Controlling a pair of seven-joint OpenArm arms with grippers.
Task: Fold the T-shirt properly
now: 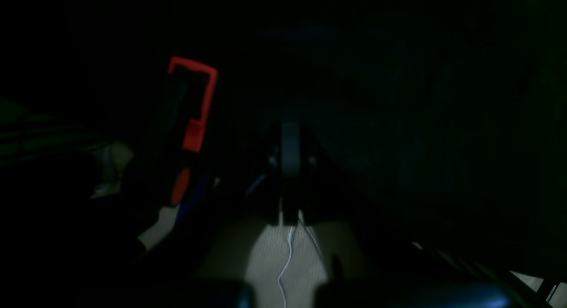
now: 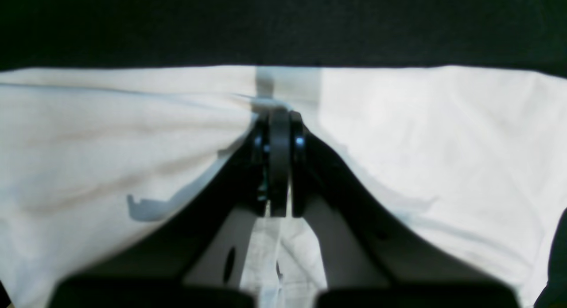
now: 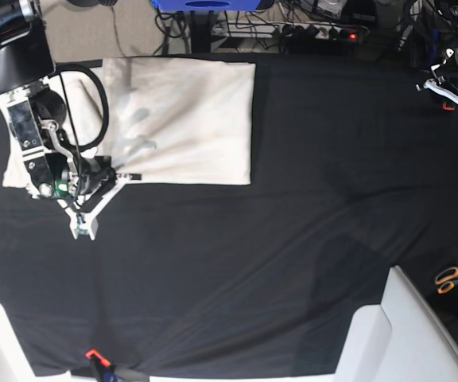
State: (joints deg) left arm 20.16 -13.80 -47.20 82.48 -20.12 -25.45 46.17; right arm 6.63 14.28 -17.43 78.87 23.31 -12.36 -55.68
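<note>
The cream T-shirt point(image 3: 189, 119) lies flat as a rough rectangle on the black table cloth point(image 3: 253, 255), at the far left in the base view. My right gripper point(image 3: 127, 174) sits at the shirt's near edge. In the right wrist view the right gripper point(image 2: 279, 115) is shut, and the T-shirt point(image 2: 421, 135) puckers toward its tips, pinched between them. My left gripper point(image 3: 454, 89) hangs at the far right, well away from the shirt. The left wrist view is very dark; there the left gripper point(image 1: 290, 135) is shut with nothing in it.
Orange-handled scissors point(image 3: 452, 278) lie at the right edge. A white box-like shape point(image 3: 404, 334) stands at the front right. A small red clamp point(image 3: 94, 355) sits on the front edge. A red-edged object point(image 1: 195, 104) shows in the dark left wrist view.
</note>
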